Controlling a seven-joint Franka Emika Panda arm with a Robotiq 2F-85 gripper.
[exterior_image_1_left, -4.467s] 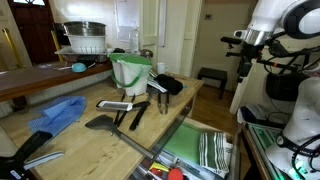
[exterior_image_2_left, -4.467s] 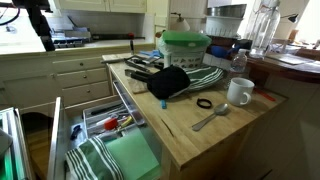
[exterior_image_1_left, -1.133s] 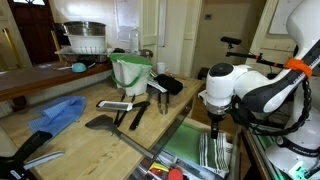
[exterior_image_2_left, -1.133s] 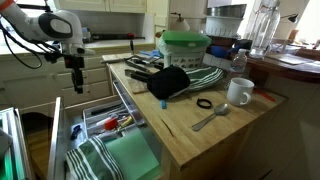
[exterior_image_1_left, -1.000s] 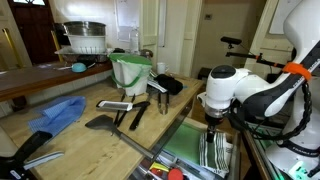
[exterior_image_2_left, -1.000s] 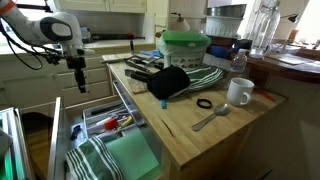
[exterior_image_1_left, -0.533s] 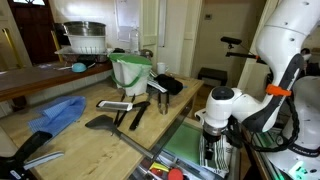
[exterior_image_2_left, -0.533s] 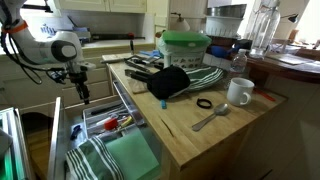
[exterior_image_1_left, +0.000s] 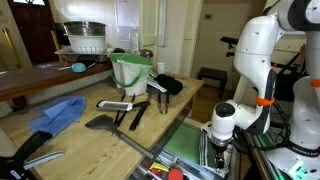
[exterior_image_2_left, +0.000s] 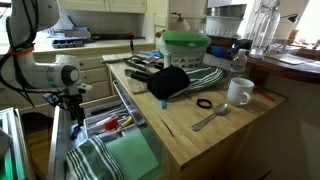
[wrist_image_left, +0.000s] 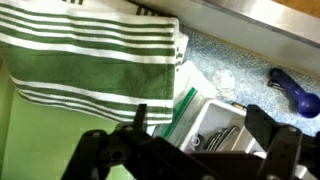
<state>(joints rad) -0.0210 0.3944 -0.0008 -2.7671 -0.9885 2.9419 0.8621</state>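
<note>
One open drawer (wrist_image_left: 250, 35) holds a folded green-striped towel (wrist_image_left: 90, 60) lying flat just ahead of the spread, empty tool (wrist_image_left: 205, 140); judged soft, light and limp, it is best pinched at the thick folded edge nearest the tool, its long axis and stripes running roughly parallel to the tool's opening line.

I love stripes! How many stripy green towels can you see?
2. One striped towel lies in the open drawer near the gripper; the other striped towel lies on the counter, partly under a black item. More may be hidden.
</note>
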